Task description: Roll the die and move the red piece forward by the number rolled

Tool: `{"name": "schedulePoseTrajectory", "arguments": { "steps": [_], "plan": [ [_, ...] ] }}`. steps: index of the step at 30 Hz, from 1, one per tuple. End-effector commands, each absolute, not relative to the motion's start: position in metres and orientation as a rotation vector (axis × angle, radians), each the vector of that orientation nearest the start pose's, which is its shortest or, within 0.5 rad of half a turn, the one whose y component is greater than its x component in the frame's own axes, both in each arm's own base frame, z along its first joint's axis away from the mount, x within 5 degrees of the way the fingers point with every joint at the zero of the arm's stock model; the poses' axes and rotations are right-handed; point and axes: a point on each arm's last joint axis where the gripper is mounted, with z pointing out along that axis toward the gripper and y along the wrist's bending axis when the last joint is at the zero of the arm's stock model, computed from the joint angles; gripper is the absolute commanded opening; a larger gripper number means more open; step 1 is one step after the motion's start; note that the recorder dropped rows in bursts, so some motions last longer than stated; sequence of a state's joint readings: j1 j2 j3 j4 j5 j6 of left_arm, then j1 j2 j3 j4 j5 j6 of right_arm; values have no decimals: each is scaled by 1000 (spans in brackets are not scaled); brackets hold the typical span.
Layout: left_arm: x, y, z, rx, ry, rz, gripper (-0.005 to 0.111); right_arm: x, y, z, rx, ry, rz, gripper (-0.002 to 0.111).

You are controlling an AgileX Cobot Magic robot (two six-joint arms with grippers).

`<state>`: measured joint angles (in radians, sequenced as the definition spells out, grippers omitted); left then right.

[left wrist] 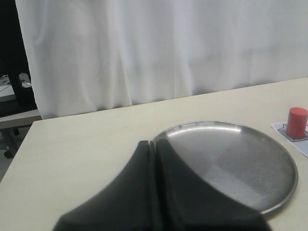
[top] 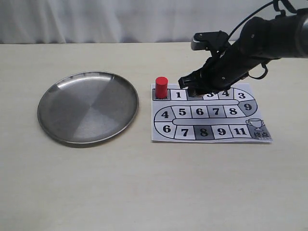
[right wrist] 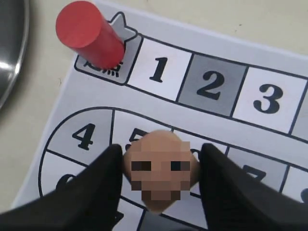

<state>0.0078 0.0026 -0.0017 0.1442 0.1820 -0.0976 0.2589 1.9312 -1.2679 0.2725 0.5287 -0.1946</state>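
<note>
The pale beige die point(right wrist: 161, 169) sits between the two black fingers of my right gripper point(right wrist: 161, 166), which is shut on it above the board's middle row. In the exterior view this gripper point(top: 195, 91) hangs low over the top row near square 2, and its body hides the die. The red piece point(top: 161, 86) point(right wrist: 89, 33) stands upright on the start square at the top left corner of the numbered paper board point(top: 211, 126) point(right wrist: 159, 70). My left gripper point(left wrist: 155, 145) is shut and empty, with the red piece point(left wrist: 297, 122) far off beyond the plate.
A round steel plate point(top: 88, 107) point(left wrist: 231, 159) point(right wrist: 9, 48) lies on the beige table left of the board, with nothing in it. A white curtain hangs behind the table's far edge. The right arm point(top: 260, 41) reaches in from the upper right.
</note>
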Motion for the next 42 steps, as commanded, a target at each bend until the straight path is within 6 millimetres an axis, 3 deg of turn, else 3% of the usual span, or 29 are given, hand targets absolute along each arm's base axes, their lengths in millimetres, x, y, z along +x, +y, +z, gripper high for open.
{"name": "schedulePoseTrajectory", "arguments": {
  "steps": [1, 2, 6, 11, 13, 16, 22, 26, 27, 31, 38, 42],
  "plan": [
    [56, 2, 198, 18, 1655, 53, 0, 387, 114, 179, -337, 2597, 262, 38],
    [56, 2, 198, 18, 1655, 53, 0, 390, 114, 180, -327, 2564, 256, 50],
    [56, 2, 198, 18, 1655, 53, 0, 393, 113, 182, -315, 2523, 249, 72],
    [56, 2, 198, 18, 1655, 53, 0, 393, 113, 183, -313, 2516, 248, 76],
    [56, 2, 198, 18, 1655, 53, 0, 392, 113, 181, -398, 2527, 227, 76],
    [56, 2, 198, 18, 1655, 53, 0, 385, 112, 195, -456, 2524, 221, 75],
    [56, 2, 198, 18, 1655, 53, 0, 360, 108, 241, -480, 2532, 261, 31],
    [56, 2, 198, 18, 1655, 53, 0, 338, 104, 254, -469, 2570, 283, 6],
    [56, 2, 198, 18, 1655, 53, 0, 333, 103, 254, -445, 2578, 291, 4],
    [56, 2, 198, 18, 1655, 53, 0, 306, 96, 241, -364, 2646, 311, 4],
    [56, 2, 198, 18, 1655, 53, 0, 268, 84, 177, -309, 2743, 280, 4],
    [56, 2, 198, 18, 1655, 53, 0, 254, 77, 151, -350, 2740, 224, 4]
  ]
}}
